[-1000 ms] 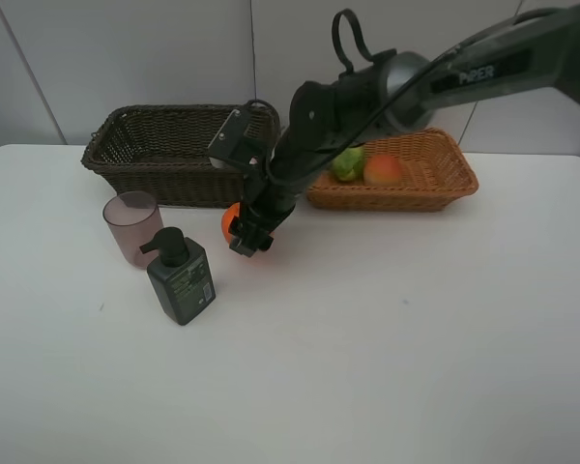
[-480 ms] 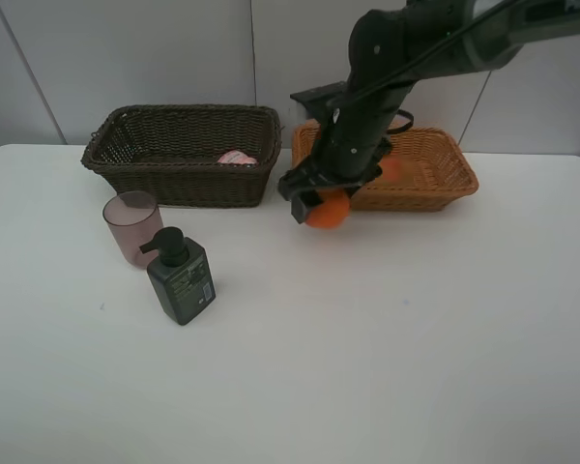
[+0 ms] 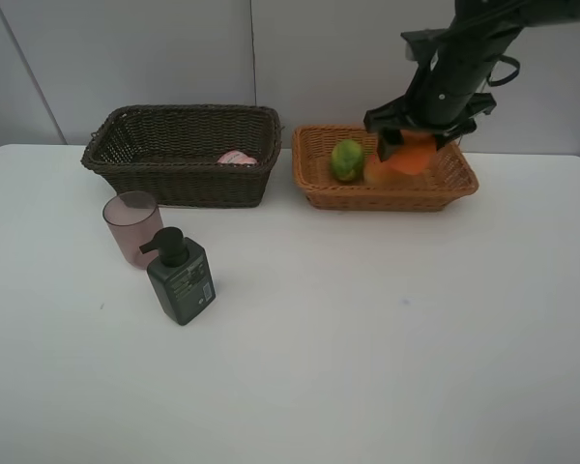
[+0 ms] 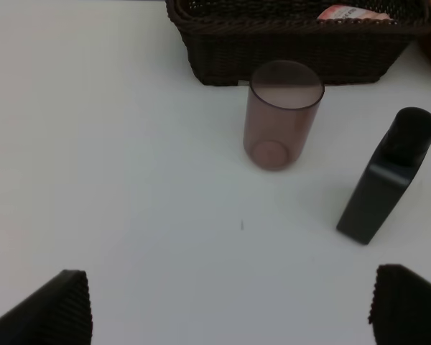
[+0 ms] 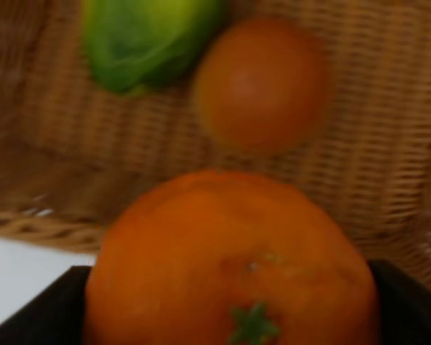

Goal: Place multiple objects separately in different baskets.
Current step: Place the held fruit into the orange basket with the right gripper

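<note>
Got right end effector up over the light orange-brown basket, jaws partway apart and clamped on the orange. In the right wrist view, seeing the orange fill the gap between both dark fingers, stem end toward the camera. The orange is clear of the basket floor.

Seeing green fruit and peach lying side by side inside that same basket. In the high view, peach partly hidden behind the orange.

Reading left end effector as spread fully wide, gripping nothing, hovering over bare desk. Out of frame in the high view.

Ahead of it:
- Spotted mauve cup upright on the desk, just in front of the dark brown basket, apart from its wall.
- Spotted dark green pump bottle upright just beside the cup, on the side away from the basket. Small gap between them in the left wrist view.
- Spotted pink white-capped bottle lying down inside the dark brown basket, toward the end nearer the light orange-brown basket.
</note>
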`<action>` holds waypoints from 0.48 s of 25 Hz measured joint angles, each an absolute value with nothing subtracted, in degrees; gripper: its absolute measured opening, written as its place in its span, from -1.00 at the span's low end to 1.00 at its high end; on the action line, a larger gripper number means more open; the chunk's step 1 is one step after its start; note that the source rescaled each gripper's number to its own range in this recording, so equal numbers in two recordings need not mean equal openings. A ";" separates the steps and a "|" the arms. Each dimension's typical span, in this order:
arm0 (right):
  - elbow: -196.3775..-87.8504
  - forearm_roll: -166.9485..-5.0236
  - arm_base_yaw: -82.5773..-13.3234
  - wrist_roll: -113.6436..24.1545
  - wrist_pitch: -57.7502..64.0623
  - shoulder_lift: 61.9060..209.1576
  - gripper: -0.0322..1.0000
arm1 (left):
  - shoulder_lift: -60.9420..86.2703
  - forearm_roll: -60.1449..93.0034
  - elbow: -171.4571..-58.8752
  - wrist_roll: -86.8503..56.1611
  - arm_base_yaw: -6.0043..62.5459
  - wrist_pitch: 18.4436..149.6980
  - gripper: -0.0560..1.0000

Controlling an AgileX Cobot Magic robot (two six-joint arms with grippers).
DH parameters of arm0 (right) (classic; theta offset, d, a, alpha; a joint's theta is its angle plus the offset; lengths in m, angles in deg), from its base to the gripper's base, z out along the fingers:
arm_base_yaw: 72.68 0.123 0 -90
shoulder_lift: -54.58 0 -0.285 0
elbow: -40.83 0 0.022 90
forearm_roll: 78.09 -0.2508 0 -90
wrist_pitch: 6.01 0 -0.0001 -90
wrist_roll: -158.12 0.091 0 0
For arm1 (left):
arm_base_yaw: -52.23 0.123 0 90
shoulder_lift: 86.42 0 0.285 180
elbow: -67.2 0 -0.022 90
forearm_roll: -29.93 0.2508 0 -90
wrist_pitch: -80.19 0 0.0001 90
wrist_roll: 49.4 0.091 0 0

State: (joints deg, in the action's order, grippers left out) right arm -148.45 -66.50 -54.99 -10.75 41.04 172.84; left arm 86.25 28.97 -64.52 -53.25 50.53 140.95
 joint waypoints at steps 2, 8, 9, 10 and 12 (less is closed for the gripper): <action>-148.45 -65.96 -57.01 -10.71 38.09 172.84 0.38 | 86.25 28.97 -64.52 -53.25 50.53 140.95 1.00; -148.45 -65.69 -61.37 -10.55 32.20 173.87 0.38 | 86.25 28.97 -64.52 -53.25 50.53 140.95 1.00; -148.45 -65.69 -61.77 -10.55 31.57 174.43 0.38 | 86.25 28.97 -64.52 -53.25 50.53 140.95 1.00; -148.45 -65.69 -62.12 -10.55 30.94 175.20 0.38 | 86.25 28.97 -64.52 -53.25 50.53 140.95 1.00; -148.45 -65.69 -62.46 -10.55 29.31 176.73 0.38 | 86.25 28.97 -64.52 -53.25 50.53 140.95 1.00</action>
